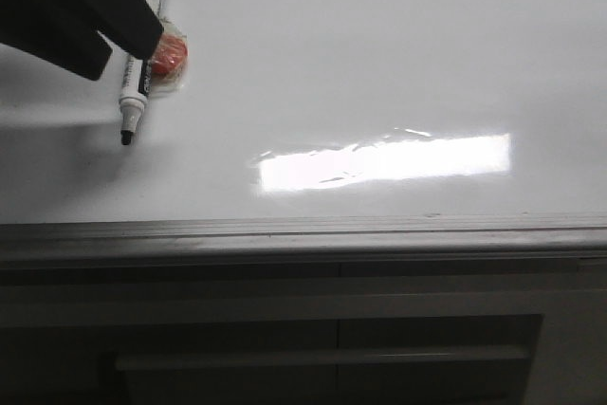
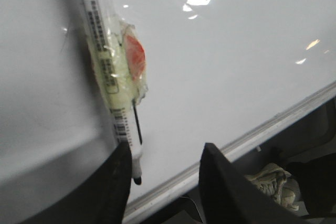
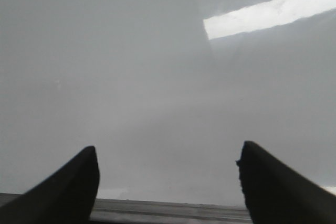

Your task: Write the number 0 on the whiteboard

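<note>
Broadly, the whiteboard point(image 1: 379, 54) fills the front view, glossy white with a bright glare strip and a grey metal edge along its near side; its surface bears no drawn number. Below it lies a dark panelled surface point(image 1: 313, 358). At upper left the left hand point(image 2: 165, 169), fingers spread, hangs over a white marker point(image 1: 137, 59) lying flat, a red blob point(image 1: 171, 52) taped on. Over blank board, the right hand point(image 3: 168, 182) gapes wide, holding nothing.

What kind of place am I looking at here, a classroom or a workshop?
Probably a robot test bench in a lab, though that is a guess. A whiteboard lies flat as the work surface, a marker pen rests on it beside the left tool, and a shoe shows on the floor below.
</note>
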Controlling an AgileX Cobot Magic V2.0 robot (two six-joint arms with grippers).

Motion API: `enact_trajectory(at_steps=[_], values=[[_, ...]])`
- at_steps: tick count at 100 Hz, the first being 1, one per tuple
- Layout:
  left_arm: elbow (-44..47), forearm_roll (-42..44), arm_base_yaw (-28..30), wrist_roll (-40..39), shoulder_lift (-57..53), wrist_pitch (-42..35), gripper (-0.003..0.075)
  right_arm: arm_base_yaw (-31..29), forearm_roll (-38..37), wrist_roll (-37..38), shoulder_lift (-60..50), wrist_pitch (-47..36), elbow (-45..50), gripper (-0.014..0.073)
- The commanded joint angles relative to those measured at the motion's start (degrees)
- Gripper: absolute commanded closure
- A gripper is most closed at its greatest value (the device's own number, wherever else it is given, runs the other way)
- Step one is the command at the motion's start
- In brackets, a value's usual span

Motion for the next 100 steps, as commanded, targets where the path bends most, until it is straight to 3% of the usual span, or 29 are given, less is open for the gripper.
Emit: enact_trajectory(at_steps=[1, 25, 35, 45, 64, 74, 86, 93, 100], values=[[-1.91, -0.32, -0.5, -0.91, 0.75, -4.59, 0.0435, -0.2, 0.15, -0.73, 0.85, -3.53, -2.16, 0.0108], [-1.91, 0.36, -0.5, -0.91, 5.57, -5.95, 0.047, -0.2, 0.15, -0.73, 0.85, -3.53, -2.16, 0.0108], [-1.91, 1.11, -0.5, -0.91, 6.4, -5.55, 0.0582, -0.2, 0.15, -0.73, 0.85, -3.05, -2.25, 0.0108], [-1.91, 3.11, -0.5, -0.91, 6.48, -6.22, 0.0741, -0.2, 0.52, -0.73, 0.85, -2.64, -2.39, 0.0109], [-1.91, 4.45, -0.61, -0.91, 6.16, -6.78, 0.074, -0.2, 0.78, -2.22, 0.85, -0.99, -3.75, 0.0109], [-1.91, 3.51, -3.25, 4.06, 3.34, -6.5, 0.074, 0.74, 5.16, -15.9, 0.85, 5.11, -7.83, 0.0117], [-2.11, 3.64, -10.12, 21.34, -2.02, -3.93, 0.074, 3.14, 19.41, -44.47, 2.33, 16.22, -13.95, 0.0179], [-2.56, 5.19, -14.64, 32.01, -4.74, -0.61, 0.074, 4.57, 25.26, -51.28, 5.32, 21.84, -16.68, 0.0209], [-2.71, 9.59, -19.47, 38.77, -6.88, 2.78, 0.074, 8.41, 26.44, -51.58, 8.92, 22.53, -18.69, 0.0211]])
